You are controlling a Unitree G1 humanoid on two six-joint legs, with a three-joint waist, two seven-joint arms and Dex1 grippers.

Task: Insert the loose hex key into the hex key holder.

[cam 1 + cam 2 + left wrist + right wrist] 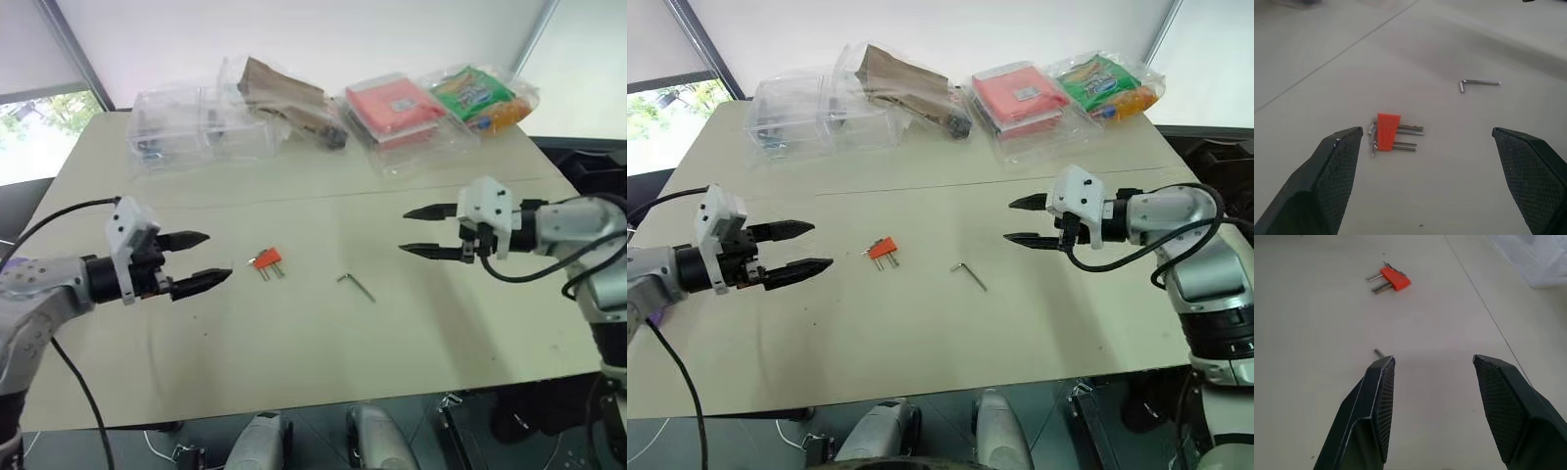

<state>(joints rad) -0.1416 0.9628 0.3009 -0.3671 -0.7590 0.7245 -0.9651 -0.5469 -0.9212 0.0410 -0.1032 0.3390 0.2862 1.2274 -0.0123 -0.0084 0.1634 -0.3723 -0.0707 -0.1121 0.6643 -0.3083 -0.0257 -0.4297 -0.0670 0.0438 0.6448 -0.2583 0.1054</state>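
From the head views, the thin grey L-shaped loose hex key (357,286) lies flat on the beige table (294,352), just right of the small red-orange plastic hex key holder (266,258) with its short metal prongs. The left gripper (202,260) hovers beside the holder, fingers spread and empty; the right gripper (417,231) hangs off to the key's right, fingers parted, holding nothing. Clear plastic packets (294,108) sit along the far edge.

In the left wrist view the holder (1387,131) sits between the wide-open fingers (1332,171), with the key (1479,83) beyond.

In the right wrist view one finger (1371,406) covers most of the key, only its tip (1379,352) showing.

The likely risk: a rod this thin and flat may slip or skid away under closing fingers, and the light holder may slide when nudged
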